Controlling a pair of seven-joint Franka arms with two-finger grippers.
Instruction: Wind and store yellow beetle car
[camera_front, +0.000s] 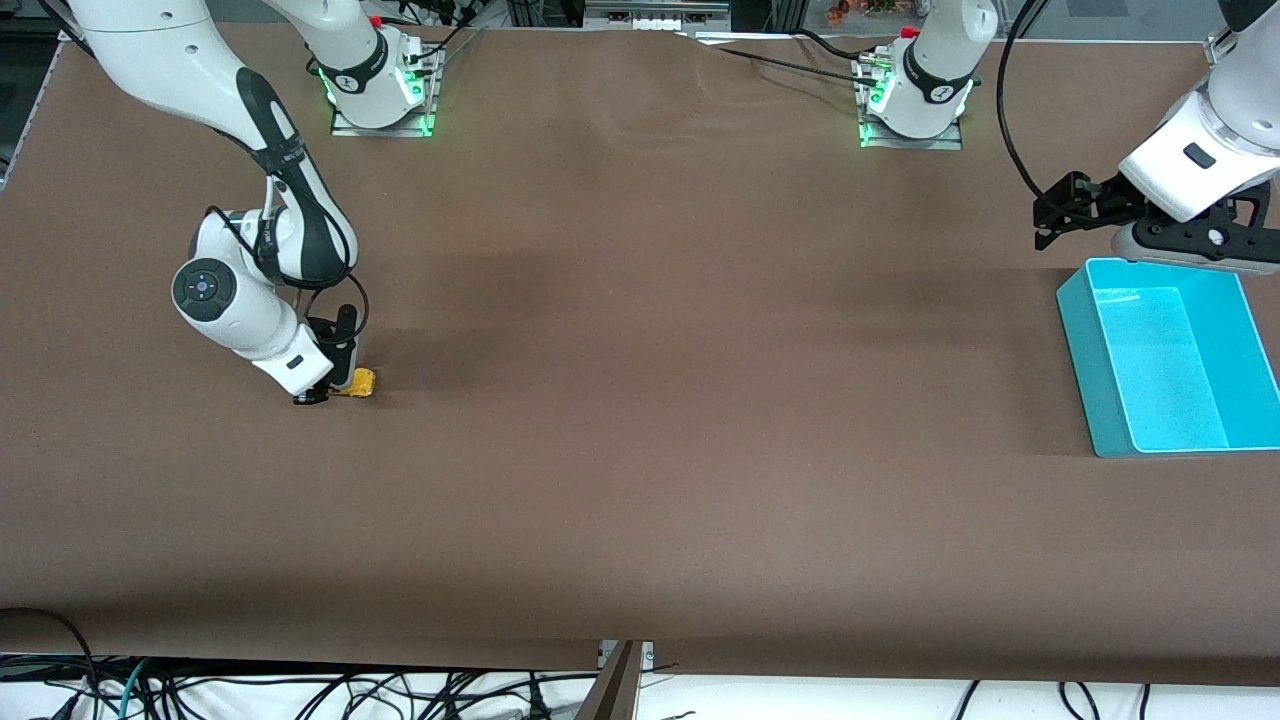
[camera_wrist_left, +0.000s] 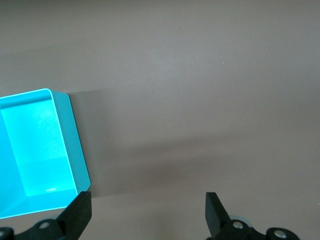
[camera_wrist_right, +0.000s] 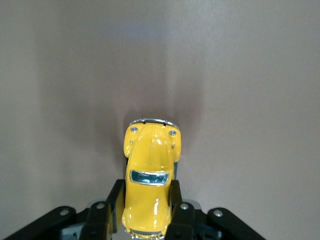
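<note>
The yellow beetle car (camera_front: 361, 383) sits on the brown table toward the right arm's end. My right gripper (camera_front: 335, 385) is down at the table and shut on the car. In the right wrist view the car (camera_wrist_right: 150, 170) lies between the two black fingers (camera_wrist_right: 113, 200), which press on both its sides, its nose pointing away from the wrist. My left gripper (camera_front: 1050, 215) is open and empty in the air, over the table just beside the teal bin (camera_front: 1165, 420). In the left wrist view its fingers (camera_wrist_left: 79, 212) stand wide apart over bare table, with the bin (camera_wrist_left: 75, 145) to one side.
The teal bin is empty and stands at the left arm's end of the table. The brown table cover (camera_front: 640, 400) spreads flat between the two arms. Cables hang along the table's near edge.
</note>
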